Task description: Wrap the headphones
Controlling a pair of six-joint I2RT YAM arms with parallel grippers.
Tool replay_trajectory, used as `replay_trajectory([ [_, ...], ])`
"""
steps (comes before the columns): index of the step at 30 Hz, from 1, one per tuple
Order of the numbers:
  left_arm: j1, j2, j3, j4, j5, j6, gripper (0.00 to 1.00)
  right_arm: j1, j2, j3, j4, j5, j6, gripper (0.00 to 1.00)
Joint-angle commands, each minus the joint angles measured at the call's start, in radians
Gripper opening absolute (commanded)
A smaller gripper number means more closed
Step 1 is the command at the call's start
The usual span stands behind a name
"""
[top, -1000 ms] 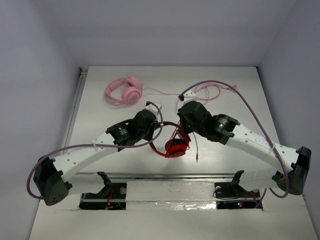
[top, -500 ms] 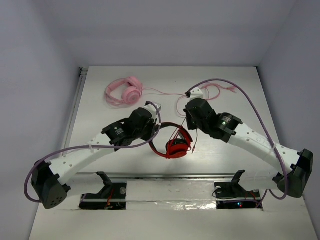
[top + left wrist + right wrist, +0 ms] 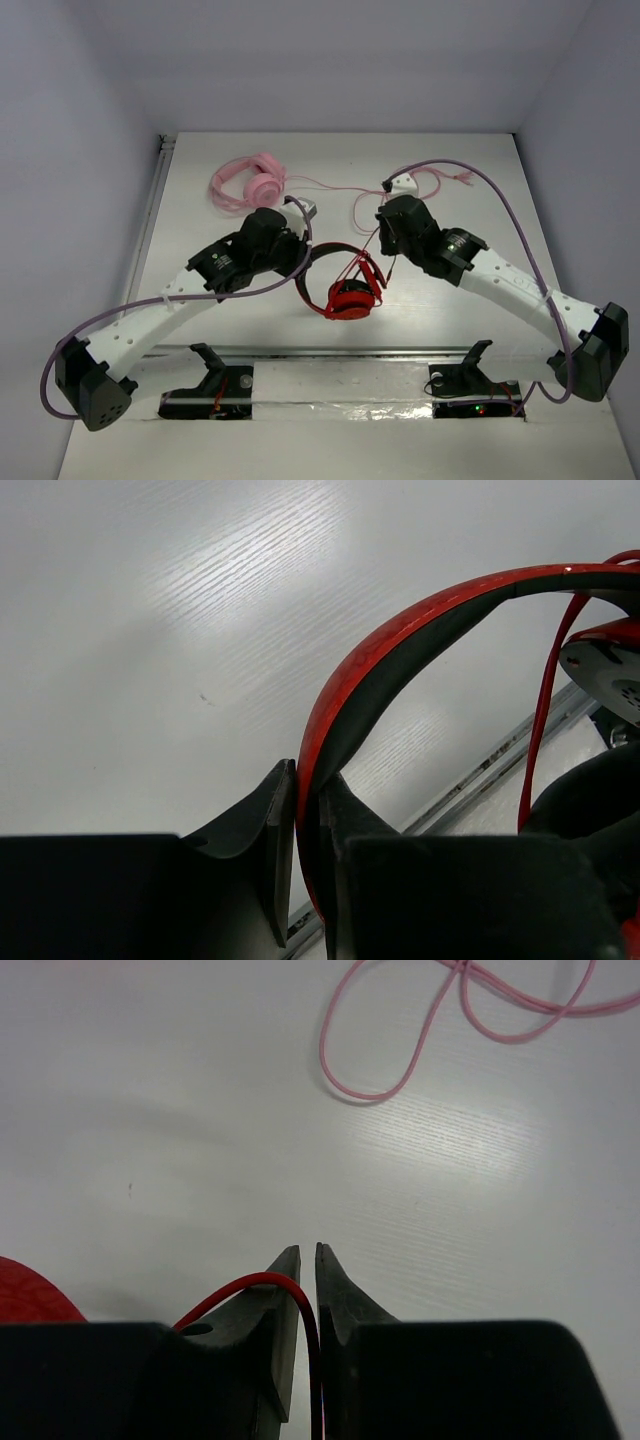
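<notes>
**Headband and cable both gripped; wrapping judged under way**

Left gripper (image 3: 297, 780): jaws closed hard on the headband (image 3: 400, 650), taken edge-on. Right gripper (image 3: 308, 1255): jaws almost together, pinching the thin red cable (image 3: 235, 1295) that runs between them.

The headphones (image 3: 345, 285) sit mid-bench towards the near edge, between the two arms. The ear cups (image 3: 350, 300) are close together, with cable strands drawn over them.

Assessment: the headband appears stiff and springy, a sound hold. The cable appears limp and light, liable to slip or kink, and is best pinched close to the cups.

The pink headphones (image 3: 250, 183) and pink cable (image 3: 400, 1070) lie towards the far edge of the bench (image 3: 470, 300), apart from the work.
</notes>
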Motion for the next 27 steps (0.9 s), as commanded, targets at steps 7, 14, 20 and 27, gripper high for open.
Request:
replay_trajectory([
  [7, 0.07, -0.081, 0.045, 0.103, 0.169, -0.027, 0.0, -0.016, -0.091, -0.149, 0.176, -0.102, 0.064, 0.14],
  [14, 0.08, -0.079, -0.012, 0.256, 0.203, -0.134, 0.0, -0.016, -0.196, -0.341, 0.479, -0.309, 0.139, 0.0],
  [20, 0.08, -0.088, -0.127, 0.506, 0.125, -0.364, 0.0, -0.016, -0.236, -0.485, 0.745, -0.392, 0.298, 0.0],
  [27, 0.08, -0.056, -0.259, 0.697, -0.115, -0.585, 0.0, -0.016, -0.195, -0.645, 0.971, -0.425, 0.542, 0.05],
])
